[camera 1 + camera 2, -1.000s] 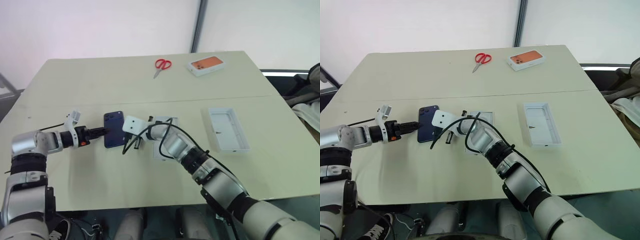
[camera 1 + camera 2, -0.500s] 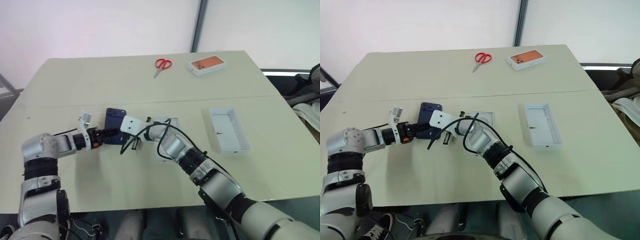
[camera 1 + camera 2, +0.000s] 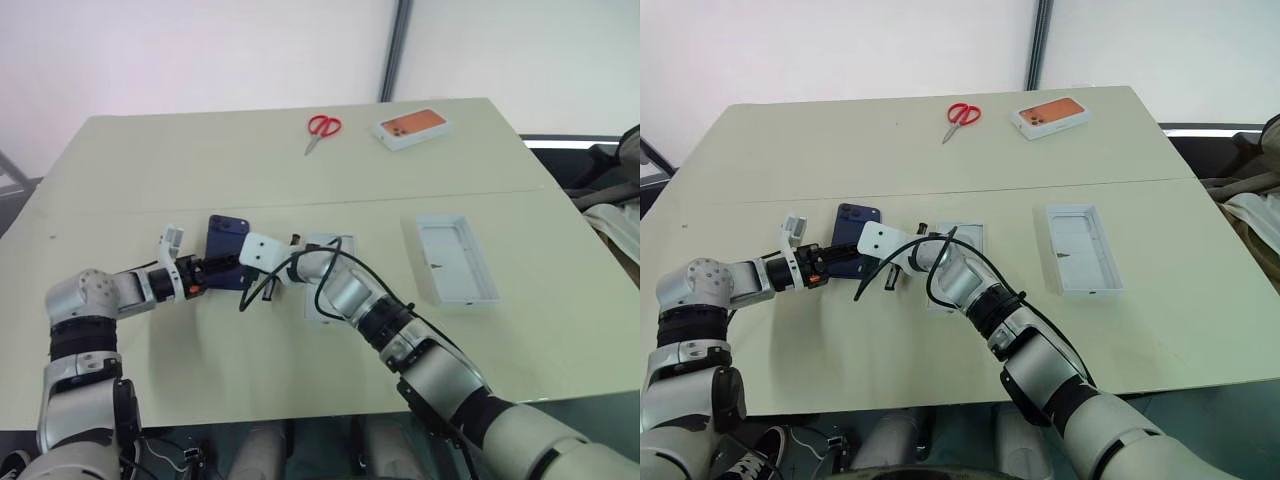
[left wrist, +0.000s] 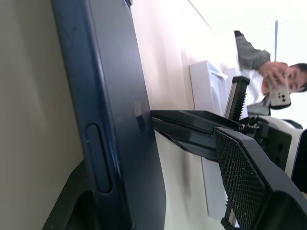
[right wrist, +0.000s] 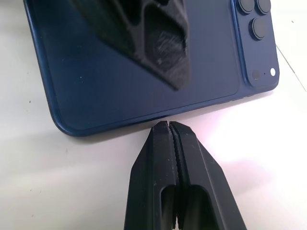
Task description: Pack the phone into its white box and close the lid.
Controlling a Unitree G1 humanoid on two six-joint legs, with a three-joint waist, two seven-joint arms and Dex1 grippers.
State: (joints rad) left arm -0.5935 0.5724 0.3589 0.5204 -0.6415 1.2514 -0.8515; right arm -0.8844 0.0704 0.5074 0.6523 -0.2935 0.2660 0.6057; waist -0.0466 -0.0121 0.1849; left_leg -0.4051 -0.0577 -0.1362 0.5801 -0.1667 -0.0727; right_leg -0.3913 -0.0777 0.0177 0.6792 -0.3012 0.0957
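The dark navy phone (image 3: 226, 250) is left of the table's middle, tilted up off the surface, with its camera cluster (image 5: 256, 19) at a far corner. My left gripper (image 3: 220, 268) comes in from the left and is part open around it, one finger (image 4: 249, 158) on its back and the other beneath. My right gripper (image 5: 168, 125) is shut, its tips against the phone's long edge. The white box (image 3: 330, 243) lies partly under my right forearm. The lid (image 3: 455, 258) lies inside-up to the right.
Red scissors (image 3: 322, 130) and a white box with an orange phone picture (image 3: 411, 130) lie at the table's far edge. A person (image 4: 283, 81) holding a phone stands to the right of the table. Cloth (image 3: 610, 215) hangs off the table's right side.
My left gripper has moved right over the phone and rolled. The phone looks about as long as before. The right arm has not moved.
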